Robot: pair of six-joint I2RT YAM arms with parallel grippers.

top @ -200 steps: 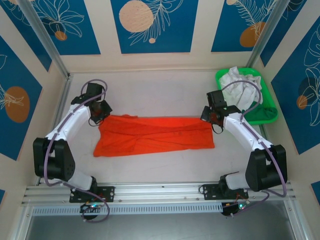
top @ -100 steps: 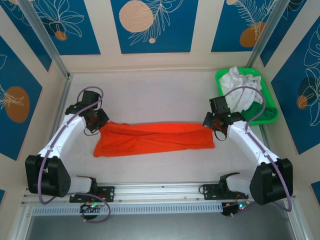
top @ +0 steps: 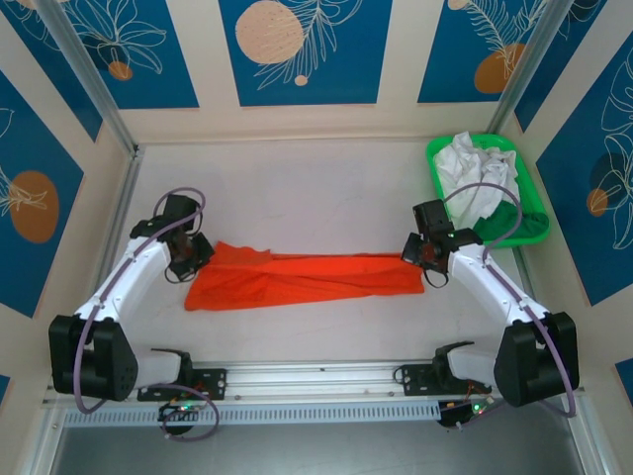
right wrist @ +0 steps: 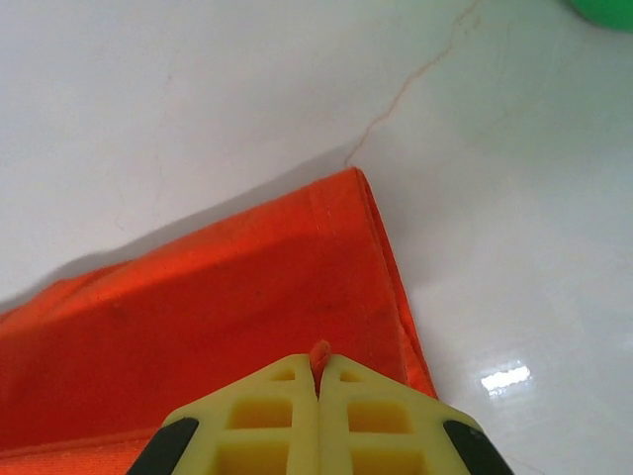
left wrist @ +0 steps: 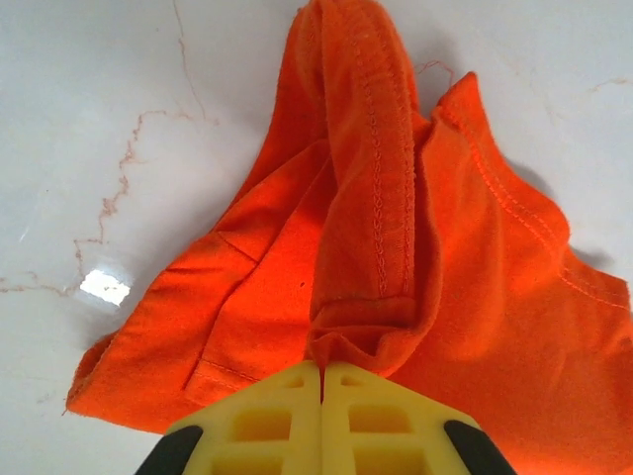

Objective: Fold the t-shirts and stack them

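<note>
Spreading across the pale marbled table, the plain bright orange-red cloth t-shirt lies as a much narrower band than a second ago. Its far long edge has been drawn toward the arms' bases. What was a broad rectangle is now a slim strip running left to right between the two arms. I judge this to be the lengthwise fold under way, with the held edge not yet laid on the near hem.

The green plastic tray at the far right corner has not shifted. The crumpled white cloth t-shirt still sits heaped in it, so the second garment and the stacking remain to be done.

The left gripper, at the strip's left end, is clamped tight on a bunched, stitched fold of the orange shirt. The right gripper, at the right end, is likewise closed, with a sliver of orange cloth pinched between its yellow fingers. Both have travelled nearer with the edge.
</note>
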